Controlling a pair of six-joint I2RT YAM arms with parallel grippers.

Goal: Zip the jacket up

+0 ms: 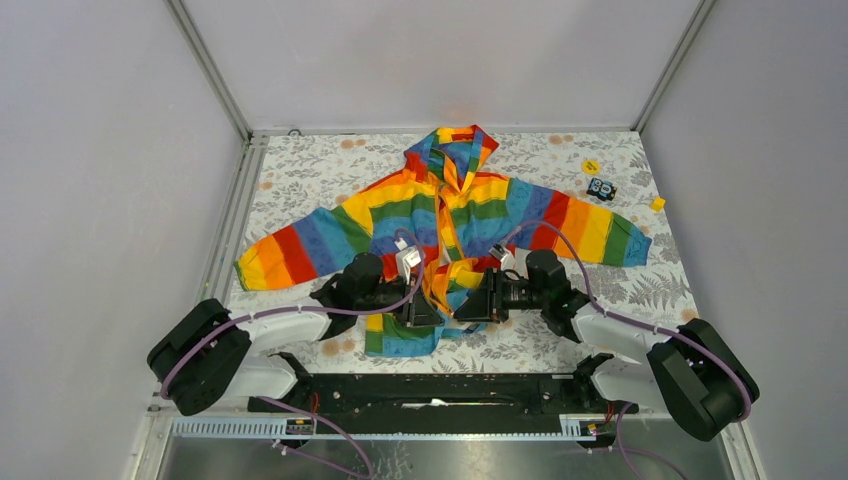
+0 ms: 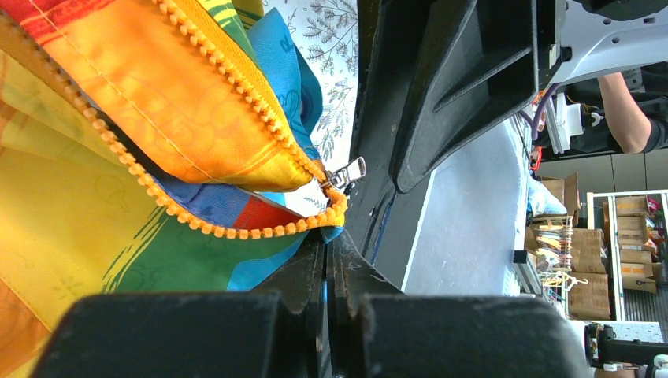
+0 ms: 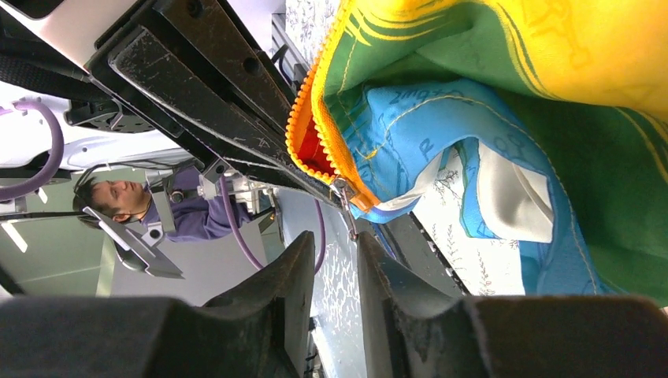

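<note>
The rainbow-striped hooded jacket (image 1: 470,205) lies spread on the table, front up, its orange zipper open. Both grippers meet at its bottom hem. My left gripper (image 1: 435,316) is shut on the blue hem fabric at the zipper's lower end (image 2: 331,235). The orange zipper teeth (image 2: 236,230) curve just above its tips, and the silver zipper pull (image 2: 347,172) sticks out beside them. My right gripper (image 1: 462,310) is open with a narrow gap (image 3: 335,240). The silver pull (image 3: 346,211) hangs just at the tip of its right finger (image 3: 378,260), not gripped.
The table has a floral cloth (image 1: 600,290). A yellow disc (image 1: 590,166), a small black-and-blue object (image 1: 601,188) and a yellow cube (image 1: 657,203) lie at the back right. Grey walls close in the sides and the back.
</note>
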